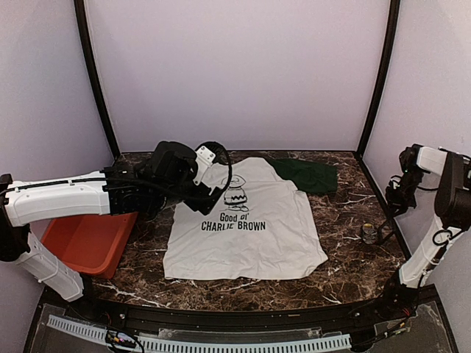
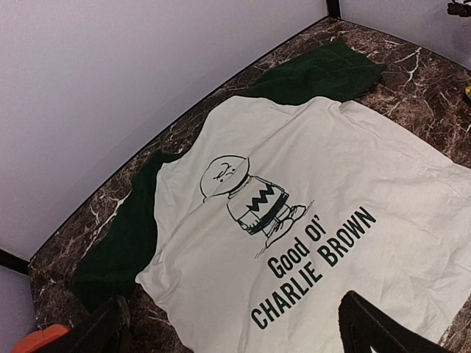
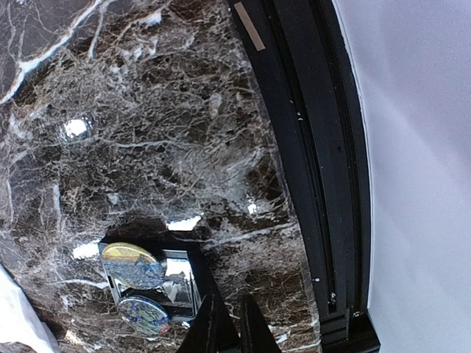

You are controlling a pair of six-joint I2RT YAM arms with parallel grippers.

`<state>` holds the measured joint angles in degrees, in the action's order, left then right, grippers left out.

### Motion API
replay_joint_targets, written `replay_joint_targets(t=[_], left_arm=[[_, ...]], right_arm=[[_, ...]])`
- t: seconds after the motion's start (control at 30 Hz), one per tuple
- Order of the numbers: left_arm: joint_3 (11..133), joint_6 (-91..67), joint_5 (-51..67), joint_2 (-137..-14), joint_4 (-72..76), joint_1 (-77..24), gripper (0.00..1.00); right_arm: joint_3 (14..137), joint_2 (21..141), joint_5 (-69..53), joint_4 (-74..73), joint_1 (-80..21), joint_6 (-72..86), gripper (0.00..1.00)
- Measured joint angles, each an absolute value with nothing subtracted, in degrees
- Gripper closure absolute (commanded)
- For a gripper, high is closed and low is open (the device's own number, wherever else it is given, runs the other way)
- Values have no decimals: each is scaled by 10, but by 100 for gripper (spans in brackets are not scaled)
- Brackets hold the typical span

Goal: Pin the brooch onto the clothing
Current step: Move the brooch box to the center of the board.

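The clothing (image 1: 246, 220) lies flat on the marble table, white with dark green sleeves and a cartoon boy print (image 2: 246, 193). My left gripper (image 1: 202, 187) hovers over its left shoulder, open, with the fingertips (image 2: 383, 327) wide apart and nothing between them. Two round brooches (image 3: 132, 265) (image 3: 145, 314) sit in a small clear box (image 1: 368, 234) near the table's right edge. My right gripper (image 3: 232, 327) hangs just beside that box. Its fingers stand almost together with only a thin slit of marble showing, and nothing is held.
A red bin (image 1: 88, 241) stands at the left edge under my left arm. The black frame rail (image 3: 309, 147) runs along the table's right edge, close to the clear box (image 3: 184, 283). White walls close in the back and sides.
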<state>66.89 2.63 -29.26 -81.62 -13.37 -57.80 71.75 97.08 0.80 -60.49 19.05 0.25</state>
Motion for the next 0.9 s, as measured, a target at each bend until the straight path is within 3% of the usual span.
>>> replay_joint_targets(t=[0.9], left_arm=[[669, 23, -281, -816, -134, -580, 1]], right_arm=[[781, 1019, 14, -617, 158, 3, 88]])
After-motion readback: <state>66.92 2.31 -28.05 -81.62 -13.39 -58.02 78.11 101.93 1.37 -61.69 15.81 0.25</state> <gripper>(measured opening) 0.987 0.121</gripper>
